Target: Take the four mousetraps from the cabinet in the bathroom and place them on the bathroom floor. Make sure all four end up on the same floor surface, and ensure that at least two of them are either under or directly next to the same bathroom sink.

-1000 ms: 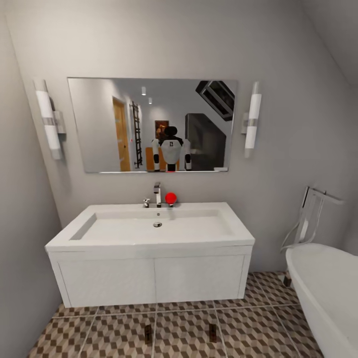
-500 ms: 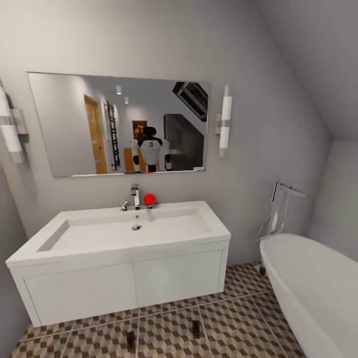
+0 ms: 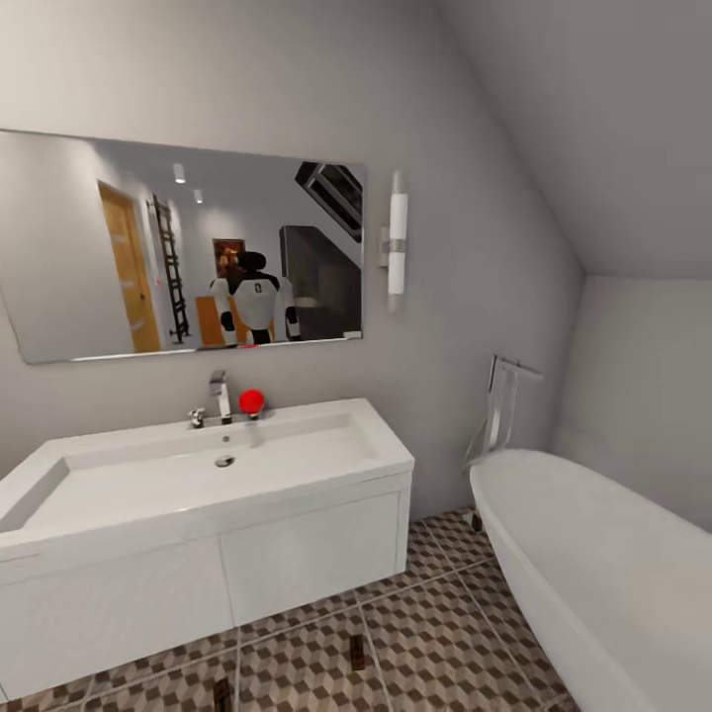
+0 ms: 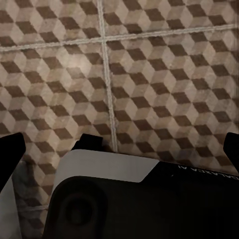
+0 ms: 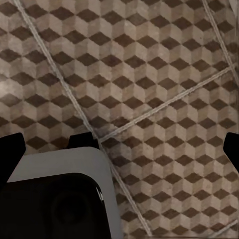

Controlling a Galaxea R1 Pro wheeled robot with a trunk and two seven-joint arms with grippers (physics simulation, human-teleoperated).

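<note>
Both wrist views look straight down past spread, dark fingertips at patterned tile. The left gripper (image 4: 119, 144) is wide open with nothing between its tips, and the right gripper (image 5: 119, 144) is the same, holding nothing. Beneath each lies the bathroom floor (image 4: 149, 74), cube-patterned in brown and beige with pale grout lines. In the head view, two mousetraps rest on that floor at the lower centre of the frame: one (image 3: 357, 653) just in front of the vanity's right-hand door, the other (image 3: 222, 695) lower and to the left, cut by the bottom edge. Each is a small dark strip with its long axis running toward the vanity. The bathroom sink (image 3: 198, 475) fills the left half of the frame; its basin is empty (a red ball (image 3: 251, 400) sits by the chrome tap (image 3: 220, 394)). A white bathtub (image 3: 593, 564) occupies the lower right, nothing visible inside. Which arm is nearer the traps cannot be told.
</note>
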